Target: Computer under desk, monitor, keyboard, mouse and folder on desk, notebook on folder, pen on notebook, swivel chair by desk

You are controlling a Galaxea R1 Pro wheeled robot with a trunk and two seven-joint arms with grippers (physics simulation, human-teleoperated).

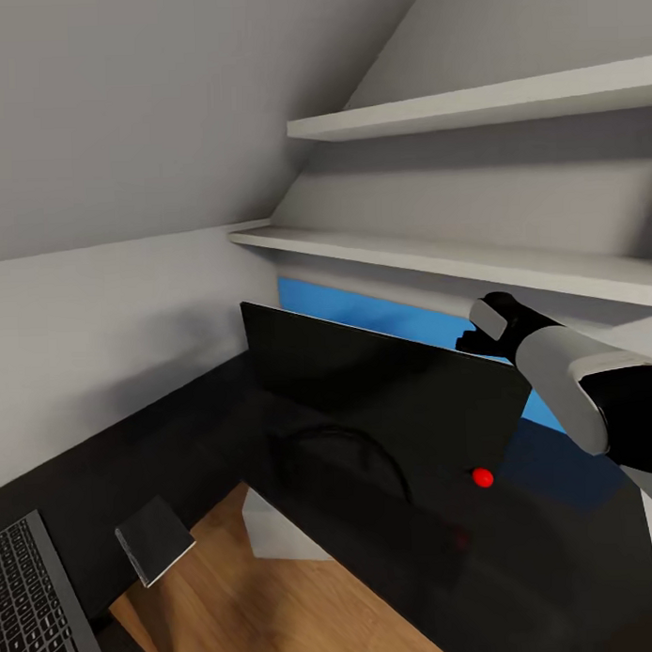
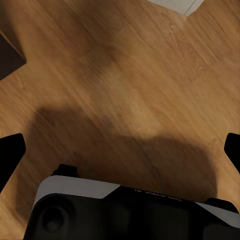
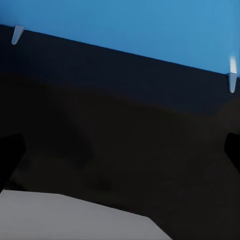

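A large black monitor (image 1: 386,427) stands tilted right in front of me in the head view, with a small red ball by its lower right corner. My right gripper (image 1: 469,337) reaches over its upper far edge; in the right wrist view the gripper (image 3: 120,155) is open, its fingers wide apart over a dark surface below a blue panel (image 3: 130,25). A grey keyboard (image 1: 39,599) lies at the near left on the black desk (image 1: 132,436). A small dark notebook (image 1: 155,541) sits by the desk's front edge. My left gripper (image 2: 120,150) hangs open over wooden floor (image 2: 125,75).
A white box-like thing (image 1: 277,534) stands on the wooden floor under the black desk. Two white shelves (image 1: 455,256) run along the sloped wall above. A blue panel (image 1: 382,319) shows behind the monitor. My own base (image 2: 120,210) is under the left gripper.
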